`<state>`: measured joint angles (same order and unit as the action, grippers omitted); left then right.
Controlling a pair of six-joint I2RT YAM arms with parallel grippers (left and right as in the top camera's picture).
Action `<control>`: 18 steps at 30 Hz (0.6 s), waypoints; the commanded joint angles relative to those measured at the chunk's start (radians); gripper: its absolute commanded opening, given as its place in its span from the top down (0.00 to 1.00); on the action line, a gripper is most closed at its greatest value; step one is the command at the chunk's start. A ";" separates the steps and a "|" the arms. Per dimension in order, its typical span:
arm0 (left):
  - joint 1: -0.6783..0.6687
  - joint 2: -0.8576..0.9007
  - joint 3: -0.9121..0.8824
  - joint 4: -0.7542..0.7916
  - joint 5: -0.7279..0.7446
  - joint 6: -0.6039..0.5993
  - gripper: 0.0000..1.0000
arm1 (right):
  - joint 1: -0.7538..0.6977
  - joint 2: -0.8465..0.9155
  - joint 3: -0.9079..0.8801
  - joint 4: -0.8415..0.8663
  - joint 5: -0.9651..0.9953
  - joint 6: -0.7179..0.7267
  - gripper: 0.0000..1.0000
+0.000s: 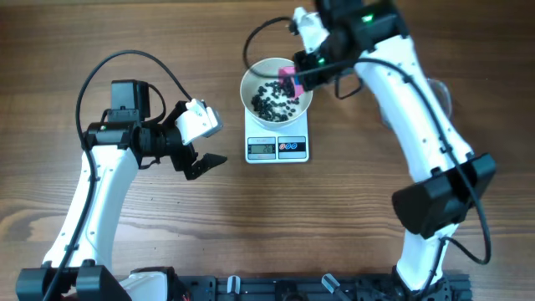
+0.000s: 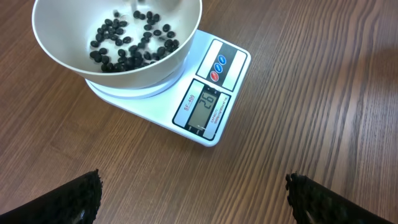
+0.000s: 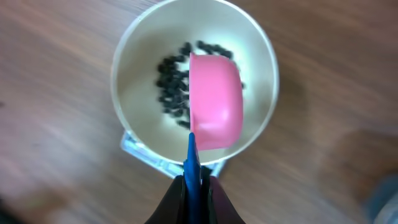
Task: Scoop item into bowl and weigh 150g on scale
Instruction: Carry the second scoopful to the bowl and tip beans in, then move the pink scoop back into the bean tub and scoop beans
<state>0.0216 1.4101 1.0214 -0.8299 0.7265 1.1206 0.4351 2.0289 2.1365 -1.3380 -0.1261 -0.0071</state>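
Observation:
The white bowl (image 1: 255, 77) stands on the white scale (image 1: 277, 148), with a thin scatter of black beads (image 1: 274, 100) on its bottom. My right gripper (image 1: 303, 73) is shut on the blue handle of a pink scoop (image 1: 287, 81), which hangs tipped over the bowl's right half. In the right wrist view the scoop (image 3: 214, 102) covers part of the beads (image 3: 171, 90) inside the bowl (image 3: 134, 81), and the right gripper (image 3: 194, 186) pinches the handle. My left gripper (image 1: 201, 163) hangs open left of the scale. In its own view the left gripper (image 2: 194, 183) is empty above bare wood, facing the scale (image 2: 214, 68), the bowl (image 2: 62, 59) and the beads (image 2: 130, 43).
A clear container (image 1: 440, 94) shows faintly behind the right arm at the right. A black cable (image 1: 255, 38) loops past the bowl's far left side. The arm bases line the table's front edge (image 1: 276, 288).

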 commanded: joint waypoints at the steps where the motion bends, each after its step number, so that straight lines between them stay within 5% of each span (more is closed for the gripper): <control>1: 0.003 0.004 0.006 0.000 0.005 -0.006 0.00 | 0.073 -0.013 0.026 0.006 0.311 0.007 0.96; 7: 0.003 0.004 0.006 0.000 0.005 -0.006 0.00 | 0.166 -0.013 0.026 0.029 0.477 -0.054 0.96; 18: 0.003 0.004 0.006 0.000 0.005 -0.006 0.00 | 0.171 -0.013 0.026 0.076 0.428 -0.061 0.96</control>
<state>0.0216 1.4101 1.0214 -0.8299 0.7265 1.1206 0.6117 2.0293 2.1365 -1.2797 0.3153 -0.0689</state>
